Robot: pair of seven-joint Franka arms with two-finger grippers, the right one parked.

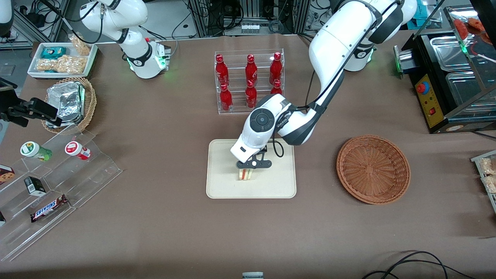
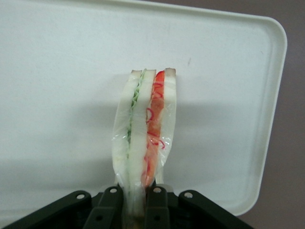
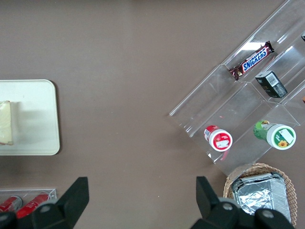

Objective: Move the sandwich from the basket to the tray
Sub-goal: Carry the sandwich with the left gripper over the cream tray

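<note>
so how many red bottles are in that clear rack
6 red bottles stand in the clear rack: three on its upper step, three on the lower step nearer the front camera, none seemingly hidden. The gripper holds the sandwich on the tray, nearer still.

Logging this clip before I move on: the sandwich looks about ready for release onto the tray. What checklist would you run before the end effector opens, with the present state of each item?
1. End effector over the tray, not the table: ok.
2. Fingers shut on the sandwich: ok.
3. Sandwich inside the tray's rim, clear of its edges: ok.
4. Sandwich resting on the tray surface, not hanging above it: cannot tell.
5. Tray bare around the drop spot: ok.
6. Basket holds nothing more to move: ok.
</note>
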